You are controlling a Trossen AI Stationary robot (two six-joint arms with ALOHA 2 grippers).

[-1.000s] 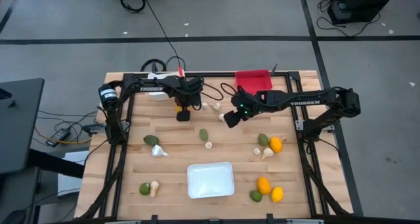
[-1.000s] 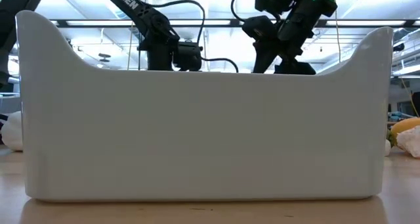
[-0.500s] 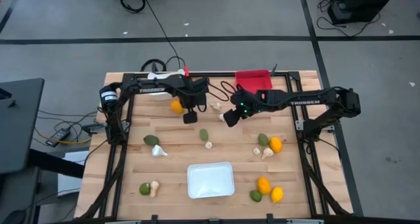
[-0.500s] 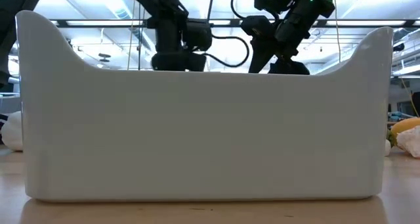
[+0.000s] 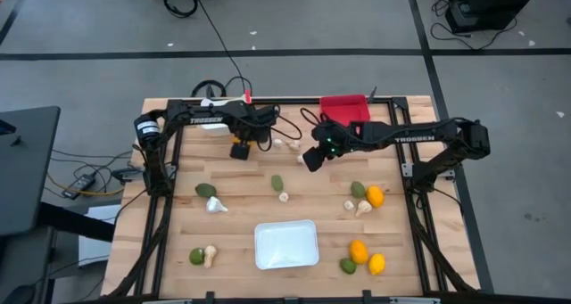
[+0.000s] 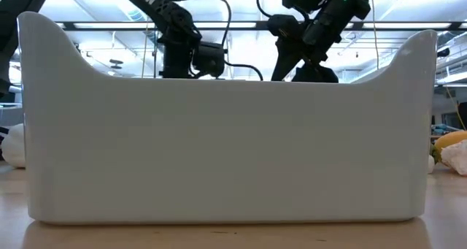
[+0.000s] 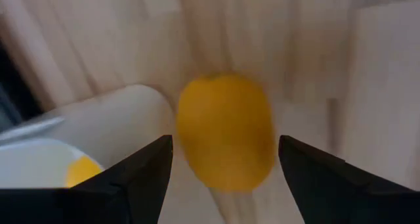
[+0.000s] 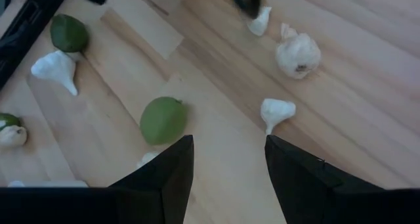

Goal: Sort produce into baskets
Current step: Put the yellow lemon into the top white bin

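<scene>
Most produce point(image 5: 367, 196) lies loose mid-frame; the spread left gripper point(image 7: 223, 178) frames an orange point(image 7: 225, 132), the right gripper point(image 8: 226, 165) hangs open, empty.

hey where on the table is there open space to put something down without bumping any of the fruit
Bare wood lies between the white tray and the green fruit with garlic at the near left, and between the tray and the orange and yellow fruits. The far middle is crowded: the left gripper, right gripper and garlic bulbs.
</scene>
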